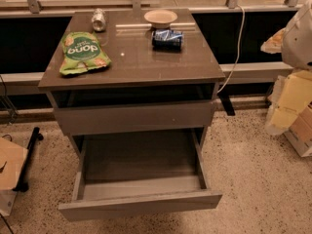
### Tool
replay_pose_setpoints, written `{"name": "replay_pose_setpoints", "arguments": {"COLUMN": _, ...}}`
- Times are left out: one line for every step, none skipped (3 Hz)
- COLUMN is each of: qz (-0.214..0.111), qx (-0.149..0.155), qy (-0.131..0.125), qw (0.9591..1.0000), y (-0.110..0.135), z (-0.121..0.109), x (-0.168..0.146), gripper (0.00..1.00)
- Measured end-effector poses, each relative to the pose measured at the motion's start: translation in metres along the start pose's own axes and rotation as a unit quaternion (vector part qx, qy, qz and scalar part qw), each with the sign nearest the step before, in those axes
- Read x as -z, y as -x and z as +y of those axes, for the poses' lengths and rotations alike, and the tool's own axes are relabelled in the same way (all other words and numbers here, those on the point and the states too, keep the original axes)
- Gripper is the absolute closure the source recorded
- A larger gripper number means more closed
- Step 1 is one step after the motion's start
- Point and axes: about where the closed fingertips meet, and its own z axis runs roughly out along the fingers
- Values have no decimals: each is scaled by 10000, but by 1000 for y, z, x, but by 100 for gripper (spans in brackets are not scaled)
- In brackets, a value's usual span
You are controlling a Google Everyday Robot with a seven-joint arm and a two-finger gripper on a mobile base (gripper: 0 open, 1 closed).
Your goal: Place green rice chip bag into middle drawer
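Observation:
The green rice chip bag [83, 52] lies flat on the left side of the grey-brown cabinet top [141, 65], lettering upside down to me. The middle drawer [139, 179], the lowest one, is pulled out wide and its box is bare inside. The handleless drawer front above it [134, 117] is closed. My gripper [275, 42] is at the far right edge of the view, higher than the cabinet top and well to the right of it, far from the bag, at the end of the white arm [298, 33].
On the cabinet top stand a silver can [99, 19] at the back left, a pale bowl [161, 17] at the back middle and a blue can [167, 38] lying on its side. Cardboard boxes [295, 111] are at the right, a dark stand [27, 160] at the left.

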Motion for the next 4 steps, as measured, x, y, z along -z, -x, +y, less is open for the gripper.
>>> {"name": "replay_pose_setpoints", "arguments": {"qz": 0, "qx": 0, "qy": 0, "qw": 10000, "y": 0, "z": 0, "x": 0, "gripper": 0}}
{"name": "replay_pose_setpoints", "arguments": {"qz": -249, "qx": 114, "qy": -82, "qw": 9996, "y": 24, "z": -6, "x": -9, "gripper": 0}}
{"name": "replay_pose_setpoints", "arguments": {"qz": -683, "qx": 268, "qy": -14, "qw": 9973, "y": 67, "z": -19, "x": -34, "gripper": 0}}
{"name": "replay_pose_setpoints", "arguments": {"qz": -684, "qx": 268, "qy": -14, "qw": 9973, "y": 67, "z": -19, "x": -34, "gripper": 0}}
